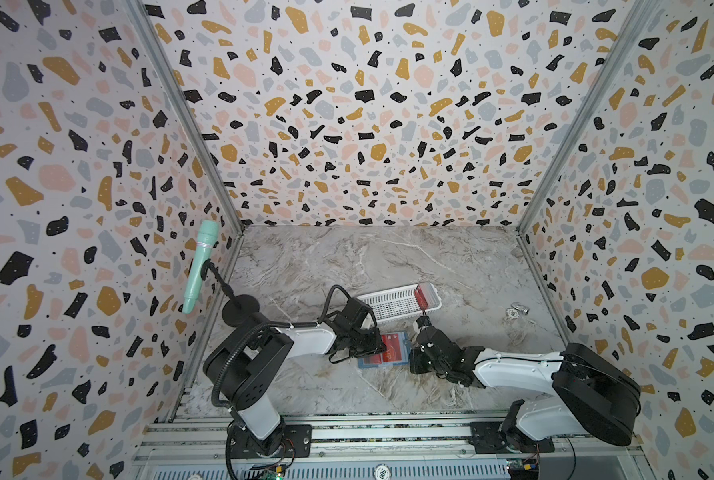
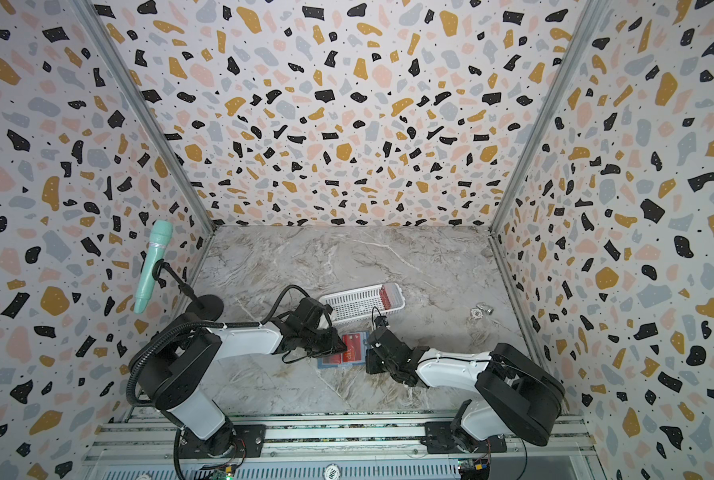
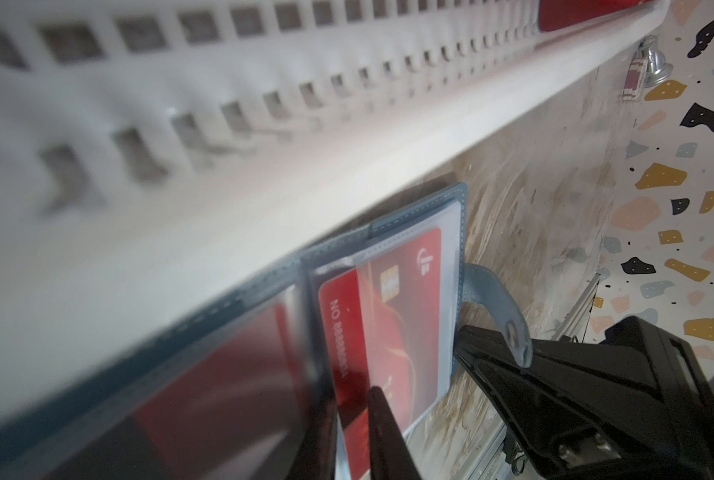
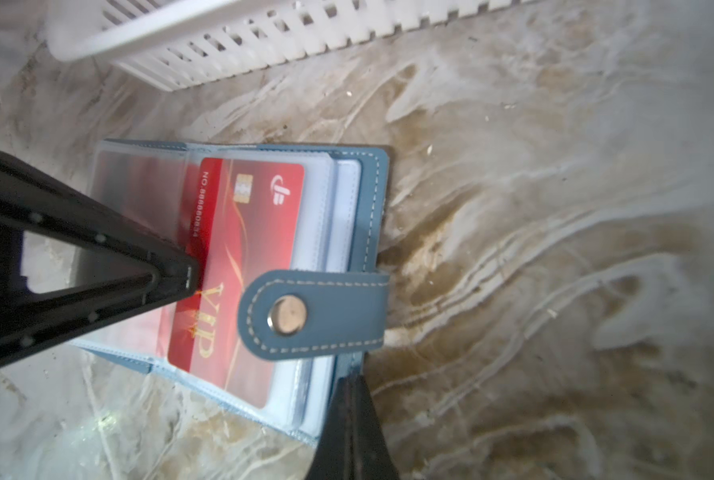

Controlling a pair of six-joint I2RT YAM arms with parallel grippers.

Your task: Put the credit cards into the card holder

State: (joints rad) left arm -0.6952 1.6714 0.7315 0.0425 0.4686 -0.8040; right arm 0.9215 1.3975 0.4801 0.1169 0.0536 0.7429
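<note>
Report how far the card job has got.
Done: one red card sits sleeved in the open card holder. In hand: a VIP card lies only partly sleeved, the left hand straddling its edge, the right hand shut at the holder's edge. Left: seat it, then move the red cards from the white basket.

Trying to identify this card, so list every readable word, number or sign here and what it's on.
"VIP": gold letters on the red card over the open card holder.
"NO.8888": along that card's edge; the later digits are too blurred to trust.
White logo on the card: a symbol, no letters.
Round badge at the near edge: too small to read.
</note>
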